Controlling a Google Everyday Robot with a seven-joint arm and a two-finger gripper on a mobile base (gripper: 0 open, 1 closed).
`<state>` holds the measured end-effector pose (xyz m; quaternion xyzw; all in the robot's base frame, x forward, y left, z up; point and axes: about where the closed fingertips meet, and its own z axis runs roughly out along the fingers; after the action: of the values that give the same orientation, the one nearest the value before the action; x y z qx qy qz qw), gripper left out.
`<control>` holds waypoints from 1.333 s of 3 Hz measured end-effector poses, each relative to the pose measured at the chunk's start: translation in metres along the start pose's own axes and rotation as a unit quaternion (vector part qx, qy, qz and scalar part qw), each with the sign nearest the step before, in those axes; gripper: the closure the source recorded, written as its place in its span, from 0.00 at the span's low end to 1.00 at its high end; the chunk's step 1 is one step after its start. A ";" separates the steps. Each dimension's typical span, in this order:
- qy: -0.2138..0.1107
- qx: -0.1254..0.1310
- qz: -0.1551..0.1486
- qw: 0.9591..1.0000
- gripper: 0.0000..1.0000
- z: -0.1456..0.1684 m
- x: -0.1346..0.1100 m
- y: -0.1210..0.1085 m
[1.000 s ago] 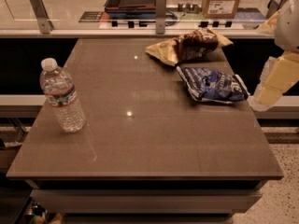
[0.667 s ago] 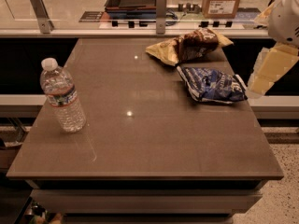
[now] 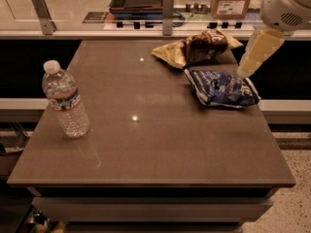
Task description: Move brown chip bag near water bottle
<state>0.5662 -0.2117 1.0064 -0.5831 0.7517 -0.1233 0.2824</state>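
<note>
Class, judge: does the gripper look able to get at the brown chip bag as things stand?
Probably yes. The gripper hangs just right of the brown chip bag, nothing between them; the blue snack bag lies nearer the camera.

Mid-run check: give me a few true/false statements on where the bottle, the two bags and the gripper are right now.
1. The water bottle stands upright near the table's left edge. True.
2. The brown chip bag lies beside the bottle. False: it lies at the far right of the table, well apart from the bottle.
3. The blue and white snack bag lies nearer the camera than the brown chip bag. True.
4. The gripper holds the brown chip bag. False: it hangs at the table's right side, by the blue and white snack bag, off the brown chip bag.
5. The bottle's cap is off. False: its white cap is on.
</note>
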 end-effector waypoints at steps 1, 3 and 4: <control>-0.029 0.016 -0.002 0.999 0.00 0.024 -0.012 -0.025; -0.060 0.039 0.025 0.997 0.00 0.105 -0.027 -0.075; -0.060 0.039 0.025 0.997 0.00 0.105 -0.028 -0.075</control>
<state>0.6910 -0.1922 0.9673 -0.5588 0.7425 -0.1101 0.3525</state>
